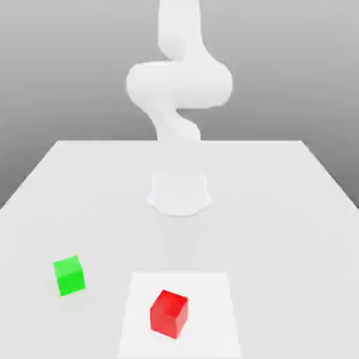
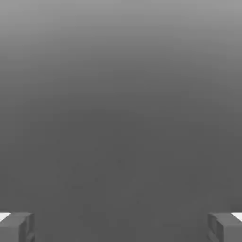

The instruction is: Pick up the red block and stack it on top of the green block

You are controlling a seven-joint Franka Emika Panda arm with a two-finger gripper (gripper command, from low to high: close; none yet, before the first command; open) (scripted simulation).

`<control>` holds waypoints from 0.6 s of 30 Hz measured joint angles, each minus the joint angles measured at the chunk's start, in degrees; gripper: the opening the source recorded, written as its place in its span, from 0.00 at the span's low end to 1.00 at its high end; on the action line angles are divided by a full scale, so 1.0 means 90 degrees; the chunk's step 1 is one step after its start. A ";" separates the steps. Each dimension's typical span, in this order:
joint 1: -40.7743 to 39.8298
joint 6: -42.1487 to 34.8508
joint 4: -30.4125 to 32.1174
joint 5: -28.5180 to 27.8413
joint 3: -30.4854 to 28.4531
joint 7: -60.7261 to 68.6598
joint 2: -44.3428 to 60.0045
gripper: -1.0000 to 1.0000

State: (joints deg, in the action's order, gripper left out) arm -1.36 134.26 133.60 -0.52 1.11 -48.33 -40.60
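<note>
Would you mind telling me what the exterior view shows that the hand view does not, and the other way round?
The exterior view alone has the red block on a paler square patch of the table, the green block apart from it toward the exterior view's left, and the white arm rising from its base. The hand view alone has the gripper, its two fingertips set wide apart with nothing between them. No object is common to both; each has a plain grey backdrop.

Bright, even light washes the white table [image 1: 280, 210] and arm [image 1: 179, 84] nearly together (edges hard to pick out). Faint, soft shadows. The hand view is dim grey, darkening toward the middle.
</note>
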 joint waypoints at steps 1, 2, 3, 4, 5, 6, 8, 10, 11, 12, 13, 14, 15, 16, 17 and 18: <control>-0.0060 0.0119 0.0087 -0.0029 0.0048 -0.0122 0.0251 0.50; -0.0117 0.0232 0.0171 -0.0055 0.0094 -0.0239 0.0492 0.50; -0.0172 0.0344 0.0253 -0.0082 0.0136 -0.0353 0.0729 0.50; -0.0224 0.0454 0.0333 -0.0109 0.0176 -0.0467 0.0963 0.50; -0.0275 0.0564 0.0414 -0.0136 0.0214 -0.0580 0.1195 0.50; -0.0324 0.0673 0.0494 -0.0162 0.0249 -0.0693 0.1427 0.50; -0.0413 0.0891 0.0654 -0.0211 0.0311 -0.0916 0.1891 0.50; -0.0487 0.1109 0.0815 -0.0267 0.0355 -0.1141 0.2354 0.50; -0.0519 0.1217 0.0895 -0.0291 0.0373 -0.1252 0.2586 0.50; -0.0552 0.1326 0.0975 -0.0311 0.0389 -0.1359 0.2817 0.50; -0.0579 0.1435 0.1055 -0.0328 0.0402 -0.1465 0.3048 0.50; -0.0601 0.1545 0.1135 -0.0342 0.0408 -0.1568 0.3279 0.50; -0.0620 0.1654 0.1215 -0.0350 0.0412 -0.1667 0.3509 0.50; -0.0631 0.1764 0.1295 -0.0352 0.0410 -0.1762 0.3739 0.50; -0.0639 0.1874 0.1376 -0.0346 0.0401 -0.1851 0.3968 0.50; -0.0648 0.1984 0.1456 -0.0330 0.0394 -0.1933 0.4197 0.50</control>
State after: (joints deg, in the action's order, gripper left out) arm -7.19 152.11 146.71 -3.49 4.65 -65.72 -2.83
